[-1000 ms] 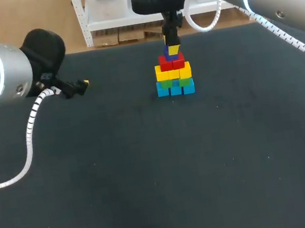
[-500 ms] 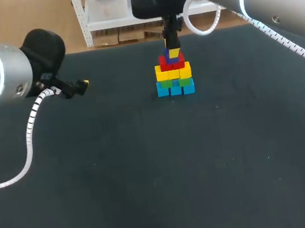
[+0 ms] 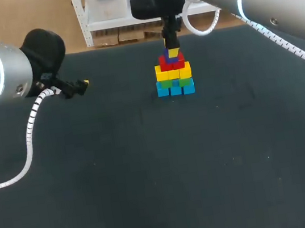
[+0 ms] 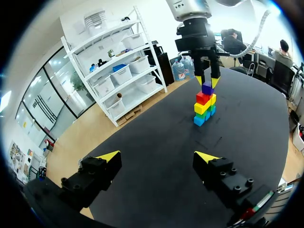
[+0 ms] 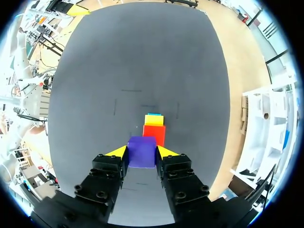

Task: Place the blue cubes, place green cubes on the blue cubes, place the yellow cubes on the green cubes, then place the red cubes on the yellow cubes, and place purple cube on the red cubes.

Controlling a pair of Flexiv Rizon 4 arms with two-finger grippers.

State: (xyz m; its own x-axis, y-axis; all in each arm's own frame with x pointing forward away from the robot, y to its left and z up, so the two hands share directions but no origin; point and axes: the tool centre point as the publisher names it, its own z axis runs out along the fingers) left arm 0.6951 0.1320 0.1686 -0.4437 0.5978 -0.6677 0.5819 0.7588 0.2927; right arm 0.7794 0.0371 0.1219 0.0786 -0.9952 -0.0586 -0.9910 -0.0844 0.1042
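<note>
Our R hand (image 5: pixel 141 151) grips purple cube (image 4: pixel 207 88) side-on, cube directly over red cubes (image 3: pixel 171 63), apparently seated. L hand (image 4: pixel 156 158) open, well apart. Next is prob. R's straight-up release.

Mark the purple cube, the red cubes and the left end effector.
purple cube (image 5: pixel 141 152): right wrist view, its top face.
red cubes (image 3: pixel 168 64): head view, front of the red layer.
left end effector (image 4: pixel 156 159): left wrist view, midway between its yellow tips.
</note>
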